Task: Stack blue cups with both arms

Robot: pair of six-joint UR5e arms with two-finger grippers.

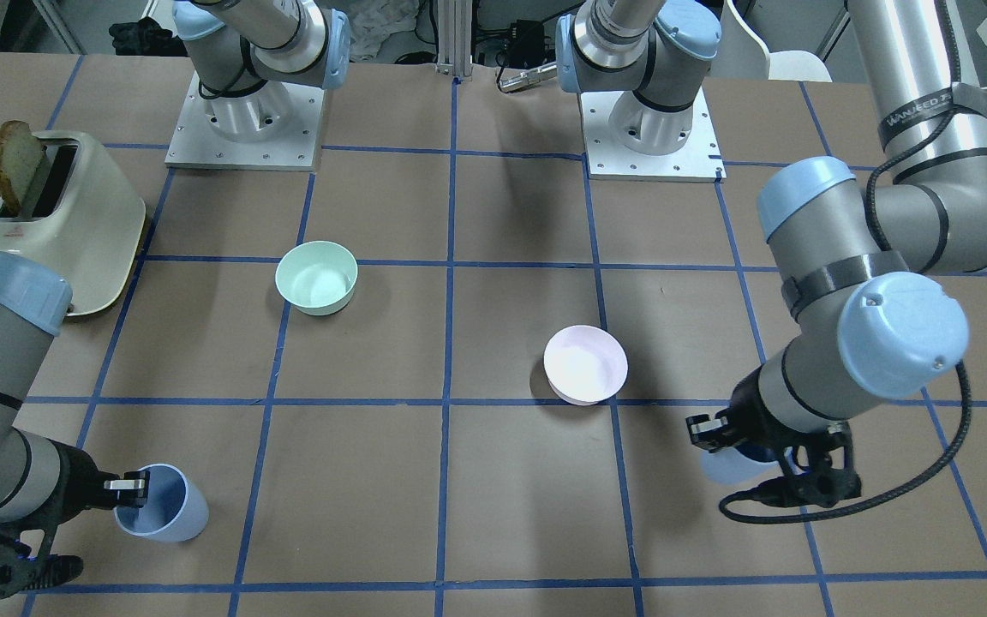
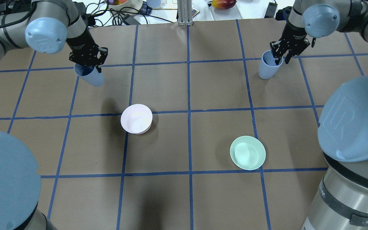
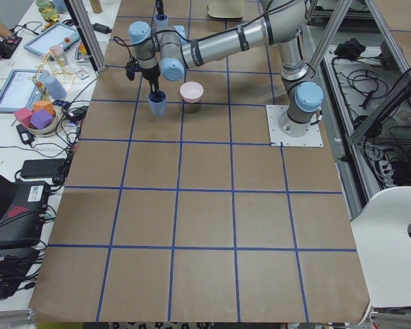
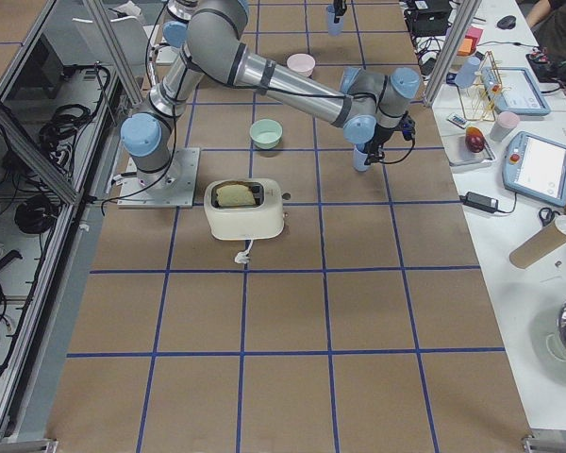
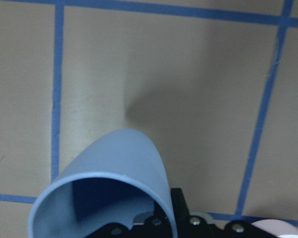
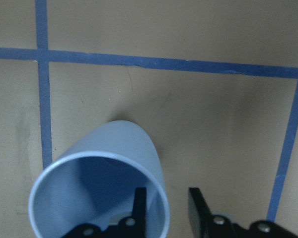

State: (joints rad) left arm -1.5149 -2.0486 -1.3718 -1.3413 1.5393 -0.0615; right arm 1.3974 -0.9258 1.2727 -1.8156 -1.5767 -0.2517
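Two pale blue cups are far apart at the operators' side of the table. My left gripper point(image 2: 88, 61) is shut on the rim of the left blue cup point(image 2: 90, 76); it also shows in the front view point(image 1: 729, 467) and the left wrist view point(image 5: 114, 198). Its base is off the table. My right gripper point(image 2: 283, 56) straddles the rim of the right blue cup point(image 2: 267, 68), which stands on the table point(image 1: 164, 506). In the right wrist view one finger point(image 6: 139, 201) is inside the cup point(image 6: 99, 173) and the other is outside, clear of the wall.
A pale pink bowl point(image 2: 136, 118) and a mint green bowl point(image 2: 247, 152) sit mid-table between the cups. A cream toaster point(image 1: 56, 218) holding bread stands on my right side near the base. The arm bases point(image 1: 245, 120) are at the robot's edge.
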